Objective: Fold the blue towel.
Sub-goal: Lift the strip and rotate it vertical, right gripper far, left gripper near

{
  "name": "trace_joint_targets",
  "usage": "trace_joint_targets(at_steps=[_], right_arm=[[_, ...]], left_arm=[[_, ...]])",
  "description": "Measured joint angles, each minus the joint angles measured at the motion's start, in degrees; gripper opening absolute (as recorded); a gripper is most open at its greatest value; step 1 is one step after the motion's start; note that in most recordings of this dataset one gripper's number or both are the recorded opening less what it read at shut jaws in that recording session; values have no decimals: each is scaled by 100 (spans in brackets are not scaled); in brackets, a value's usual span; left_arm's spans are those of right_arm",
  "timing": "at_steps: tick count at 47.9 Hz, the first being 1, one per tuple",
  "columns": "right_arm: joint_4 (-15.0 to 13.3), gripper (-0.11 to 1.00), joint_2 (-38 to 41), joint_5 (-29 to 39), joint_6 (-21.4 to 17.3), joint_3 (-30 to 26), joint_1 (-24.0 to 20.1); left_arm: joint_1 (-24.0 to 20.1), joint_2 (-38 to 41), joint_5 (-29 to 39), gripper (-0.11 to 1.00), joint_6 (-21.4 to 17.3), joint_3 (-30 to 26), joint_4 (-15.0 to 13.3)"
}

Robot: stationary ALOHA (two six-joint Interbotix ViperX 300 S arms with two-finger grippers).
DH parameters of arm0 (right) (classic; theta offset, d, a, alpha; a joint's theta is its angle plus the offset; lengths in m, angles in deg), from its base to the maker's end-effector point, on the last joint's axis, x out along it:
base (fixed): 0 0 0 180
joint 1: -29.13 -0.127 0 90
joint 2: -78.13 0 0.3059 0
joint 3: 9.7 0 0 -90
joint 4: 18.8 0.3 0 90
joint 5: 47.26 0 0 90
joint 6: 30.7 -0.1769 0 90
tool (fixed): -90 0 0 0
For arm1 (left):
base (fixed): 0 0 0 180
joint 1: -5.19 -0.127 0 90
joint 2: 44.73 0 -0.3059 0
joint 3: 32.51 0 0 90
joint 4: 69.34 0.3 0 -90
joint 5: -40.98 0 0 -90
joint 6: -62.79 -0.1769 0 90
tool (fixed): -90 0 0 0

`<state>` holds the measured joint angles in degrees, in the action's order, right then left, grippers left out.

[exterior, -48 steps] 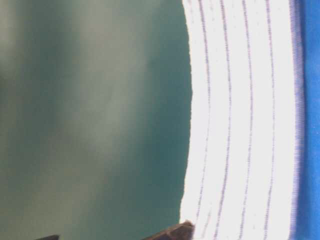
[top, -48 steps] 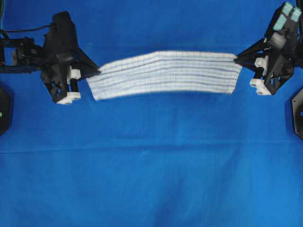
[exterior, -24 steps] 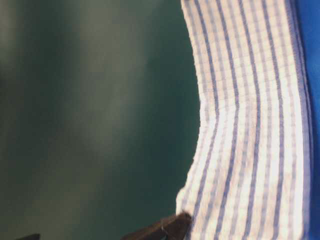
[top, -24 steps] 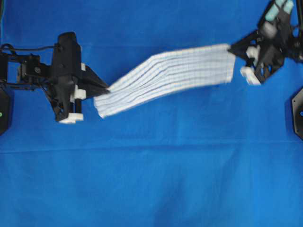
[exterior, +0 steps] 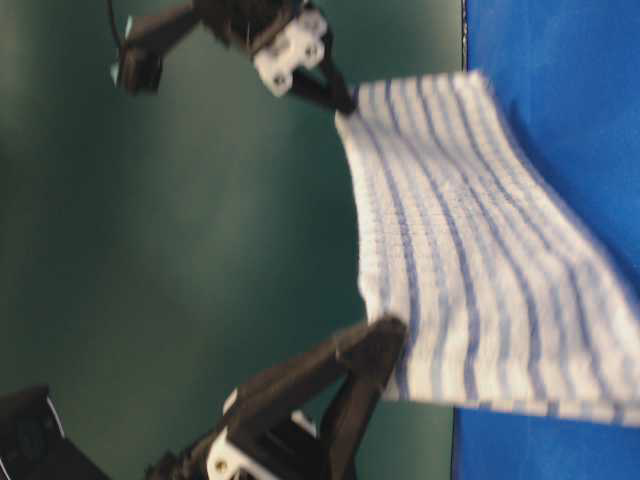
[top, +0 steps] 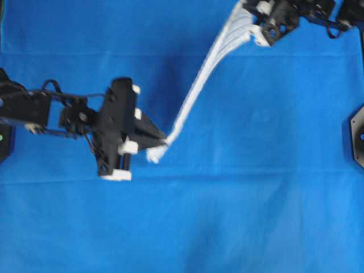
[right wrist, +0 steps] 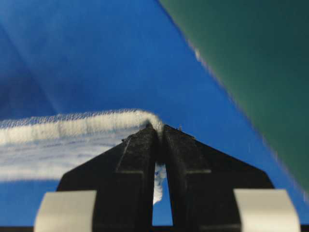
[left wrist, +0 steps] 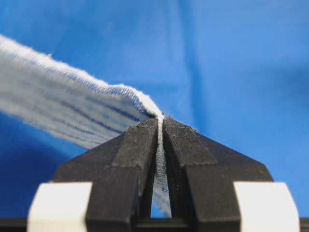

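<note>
The left pincer [top: 162, 138] is clamped on one corner of the blue-striped white towel [top: 199, 85]; in the left wrist view its two black fingers [left wrist: 137, 150] press together with the white hem between them. The right pincer [top: 250, 20] is clamped on the other end of the towel, at the top edge of the overhead view, and its fingers [right wrist: 140, 154] also squeeze the hem. The towel hangs stretched between both pincers as a narrow diagonal band, lifted above the plain blue sheet [top: 256, 199] that covers the counter. In the table-level view the striped cloth [exterior: 470, 250] hangs in the air.
</note>
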<state>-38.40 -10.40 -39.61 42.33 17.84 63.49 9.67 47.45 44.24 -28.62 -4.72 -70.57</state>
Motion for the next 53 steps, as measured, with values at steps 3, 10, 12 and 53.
trace_joint_targets(at_steps=[3, 10, 12, 53], right_arm=[[-70, 7, 185, -9, 9, -220, 9], [-193, 7, 563, -18, 9, -677, 9], [-211, 7, 659, -18, 9, -826, 9], [-316, 8, 668, 352, -9, -747, -18]], left_arm=[[53, 185, -62, 2, 0, -176, 0], [105, 571, -158, 2, 0, -545, 0], [105, 668, -167, 2, 0, -642, 9], [97, 2997, -527, 2, 9, -3146, 0]])
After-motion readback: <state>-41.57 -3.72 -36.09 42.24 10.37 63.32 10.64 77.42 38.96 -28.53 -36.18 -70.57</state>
